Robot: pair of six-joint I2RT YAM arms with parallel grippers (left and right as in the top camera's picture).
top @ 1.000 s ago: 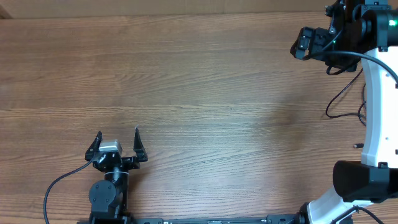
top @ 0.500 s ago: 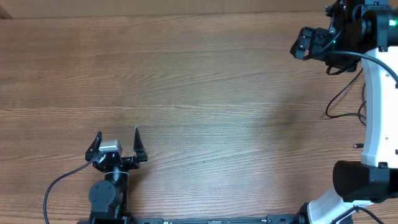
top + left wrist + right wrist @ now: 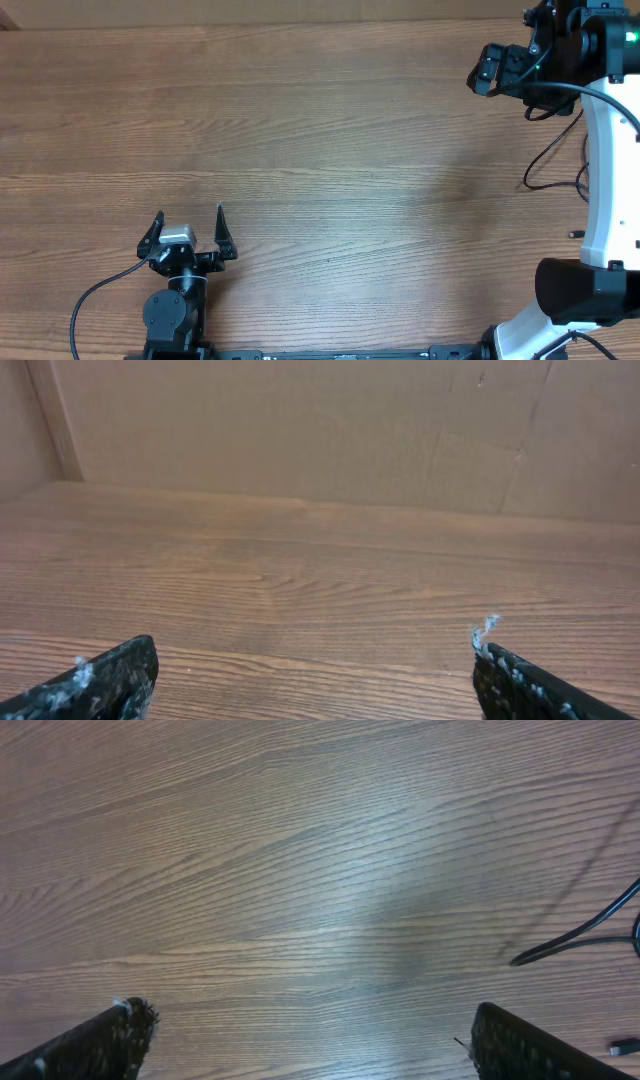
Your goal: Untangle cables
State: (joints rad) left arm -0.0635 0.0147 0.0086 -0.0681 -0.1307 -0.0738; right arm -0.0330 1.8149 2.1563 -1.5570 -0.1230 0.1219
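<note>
Wood-grain desk [image 3: 330,150] fills the overhead view, nearly bare. Some cables [image 3: 545,950] lie at its far right edge, close beside the white right arm [image 3: 605,180] and well apart from the left hand [image 3: 189,213].

We judge them light, limp and thin. They would slide easily on the smooth wood, sag from any single hold and snag where loops cross. A hold on the cord just behind a plug [image 3: 622,1047], or on a free stretch away from any crossing, looks safest. Because the cord is so much thinner than the fingers, they would have to come right down to the desk to catch it.

Both hands have their fingers spread wide with nothing between them. The left one sits low at the near edge. The right hand [image 3: 308,1020] hangs over the far right corner.

From overhead we see a dark loop running partly under the right arm, so its full length is hidden. The right wrist view shows one cord and a small plug tip at its right border, clear of the fingers. The left wrist view shows only bare wood and a cardboard wall [image 3: 300,430], no cord at all.
</note>
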